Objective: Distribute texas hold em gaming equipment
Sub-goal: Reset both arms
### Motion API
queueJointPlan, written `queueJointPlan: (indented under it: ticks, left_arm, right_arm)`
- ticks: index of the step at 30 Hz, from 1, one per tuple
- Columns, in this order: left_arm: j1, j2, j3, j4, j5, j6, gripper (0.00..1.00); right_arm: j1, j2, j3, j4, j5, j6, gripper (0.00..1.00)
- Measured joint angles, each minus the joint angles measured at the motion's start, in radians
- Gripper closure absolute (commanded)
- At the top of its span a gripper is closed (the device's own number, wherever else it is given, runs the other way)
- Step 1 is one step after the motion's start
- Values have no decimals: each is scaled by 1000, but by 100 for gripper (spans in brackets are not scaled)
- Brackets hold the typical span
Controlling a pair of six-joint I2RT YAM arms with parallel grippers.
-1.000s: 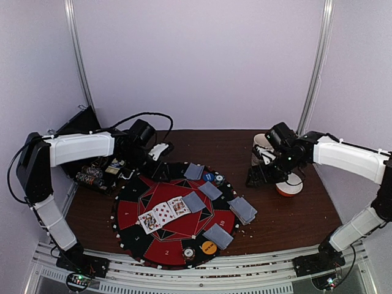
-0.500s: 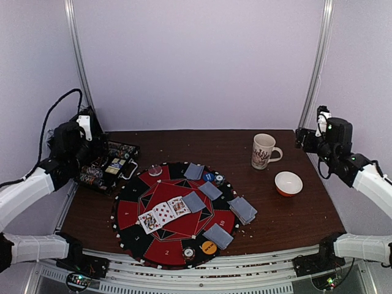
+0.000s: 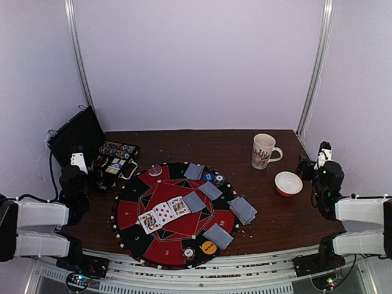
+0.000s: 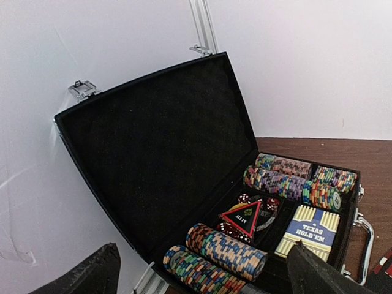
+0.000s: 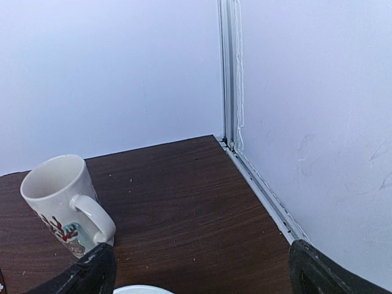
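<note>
Face-up cards [image 3: 164, 213] lie mid-mat [image 3: 131, 211] on the table [image 3: 282, 223], their row running near-left to far-right. Face-down cards [image 3: 210, 190] are scattered over the right half, with chips [image 3: 209, 247] at the near and far rim. Since a second ago, your arms have pulled back to the side edges. Left hand [image 4: 203, 269] is spread, facing the open case [image 4: 184, 153]. Right hand [image 5: 201, 257] is spread and empty, by the mug [image 5: 64, 205]. Card ranks unreadable.

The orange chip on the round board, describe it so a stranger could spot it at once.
Find the round red-and-black board in the middle of the brown table, then look at its near rim, closest to the arms' bases. Two chips lie side by side there: the orange chip is the right one, orange with dark lettering, next to a pale chip.
</note>
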Motion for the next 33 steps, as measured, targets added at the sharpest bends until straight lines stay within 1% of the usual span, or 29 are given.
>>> queueJointPlan:
  ticks: [2,4,7,9,13,14,19,23,26,33]
  left_arm:
    - [0,55,-19,98,14,18,2]
    - [0,128,-42,210,34,31,2]
    - [0,254,-85,382,71,52,2]
    - [6,321,-105,466,102,56,2]
    - [25,483,-100,631,158,65,2]
    - [27,511,-93,639,173,66,2]
    - [61,511,-30,612,257,60,2]
    - [99,507,24,571,310,43,2]
    - [109,507,32,552,334,33,2]
    - [111,507,32,540,356,29,2]
  right_arm:
    - [-4,58,-56,111,-4,0,0]
    - [-10,115,-86,187,-12,-4,0]
    - [-18,197,-94,291,-32,-15,0]
    - [-27,244,-95,364,-55,-19,0]
    - [-41,343,-105,490,-109,-32,0]
    - [-43,370,-105,515,-125,-37,0]
    - [-44,486,-97,591,-185,-53,0]
    - [-47,494,-58,558,-193,-60,0]
    - [-48,494,-11,529,-185,-59,0]
    - [-48,494,-5,512,-177,-59,0]
